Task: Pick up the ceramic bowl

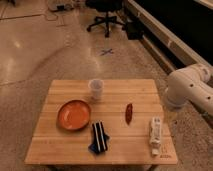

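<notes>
The ceramic bowl (74,114) is a wide, shallow orange bowl with a darker rim. It sits upright on the left half of the wooden table (142,90). The white arm (187,87) shows at the right edge, beyond the table's right side and well apart from the bowl. The gripper is out of view; only the arm's rounded links show.
A small translucent white cup (96,89) stands just behind and to the right of the bowl. A dark striped packet (99,137) lies in front of the bowl, to its right. A red pepper-like item (129,113) and a white bottle (156,132) lie to the right. An office chair (106,15) stands far back.
</notes>
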You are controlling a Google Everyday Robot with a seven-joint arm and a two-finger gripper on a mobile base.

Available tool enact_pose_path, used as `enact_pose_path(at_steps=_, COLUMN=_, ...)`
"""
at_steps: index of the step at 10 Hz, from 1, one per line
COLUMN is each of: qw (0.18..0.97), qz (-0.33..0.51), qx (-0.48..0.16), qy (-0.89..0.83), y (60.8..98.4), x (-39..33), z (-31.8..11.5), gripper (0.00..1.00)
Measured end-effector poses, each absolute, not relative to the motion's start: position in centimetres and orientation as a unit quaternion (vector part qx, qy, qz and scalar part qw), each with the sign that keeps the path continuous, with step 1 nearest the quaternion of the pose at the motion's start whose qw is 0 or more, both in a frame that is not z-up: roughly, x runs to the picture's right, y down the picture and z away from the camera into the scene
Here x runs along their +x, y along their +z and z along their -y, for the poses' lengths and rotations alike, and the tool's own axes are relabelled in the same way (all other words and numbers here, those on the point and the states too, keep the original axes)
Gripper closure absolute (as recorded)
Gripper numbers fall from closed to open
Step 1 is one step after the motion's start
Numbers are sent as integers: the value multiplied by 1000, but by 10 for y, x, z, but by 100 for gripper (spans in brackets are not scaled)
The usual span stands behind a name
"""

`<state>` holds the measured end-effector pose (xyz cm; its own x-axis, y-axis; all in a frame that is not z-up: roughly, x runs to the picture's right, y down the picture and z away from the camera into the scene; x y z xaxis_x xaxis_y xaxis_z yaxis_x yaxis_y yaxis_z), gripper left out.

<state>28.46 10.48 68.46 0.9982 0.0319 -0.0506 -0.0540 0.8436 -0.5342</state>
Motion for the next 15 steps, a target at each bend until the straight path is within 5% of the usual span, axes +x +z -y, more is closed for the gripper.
enact_pose_path(at_steps=6, qw=962, qz=56, qx=-258, qy=-68, y=684, x=210, z=-91, gripper=35)
enact_pose_path(at_steps=15, qw=918, qz=171, qx=-227, qy=-277, y=724, x=5, z=-84, gripper=35)
